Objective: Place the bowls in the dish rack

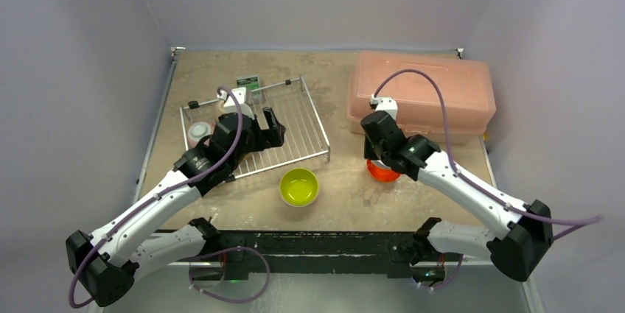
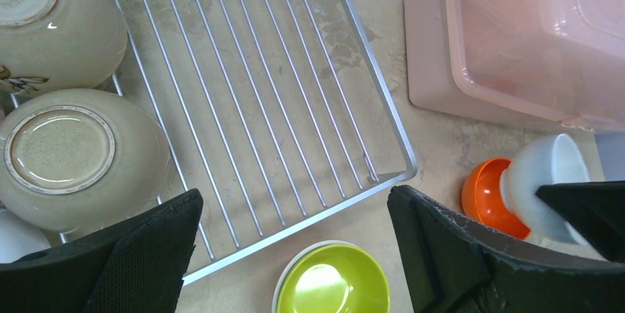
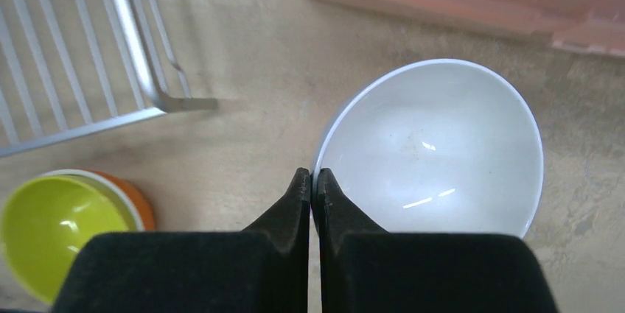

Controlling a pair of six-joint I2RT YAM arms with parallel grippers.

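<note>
**Operator:** Which step is in hand, and where is the bowl?

**Technician:** Pick-up. The right gripper [image 3: 313, 184] is closed tight on the near rim of the white bowl [image 3: 435, 151]. The bowl lies just ahead of the fingers, to their right, and is tipped so its inside faces the wrist. Judged from this, the grasp is made and the transfer is not yet begun.

**Operator:** What does the next move call for?

**Technician:** Raise the bowl clear, carry it to the hand's left, and lower it over the low side wire of the dish rack [image 1: 295, 125]. A rim pinch may let the bowl swing, so move slowly.

**Operator:** What lies around it?

**Technician:** An orange bowl [image 2: 483, 199] sits directly under the held bowl. Whether they touch cannot be told. A pink box [image 2: 531, 40] stands beyond the hand. A lime-green bowl [image 2: 332, 287] rests on the table to the hand's left, just outside the rack's corner.

**Operator:** Any obstruction?

**Technician:** Yes. The left gripper [image 2: 295, 195] hangs over the middle of the rack, jaws spread wide and holding nothing. Beige bowls [image 2: 63, 151] lie upturned at the rack's left end, so the bare wires beneath the left gripper are the likely place.
</note>
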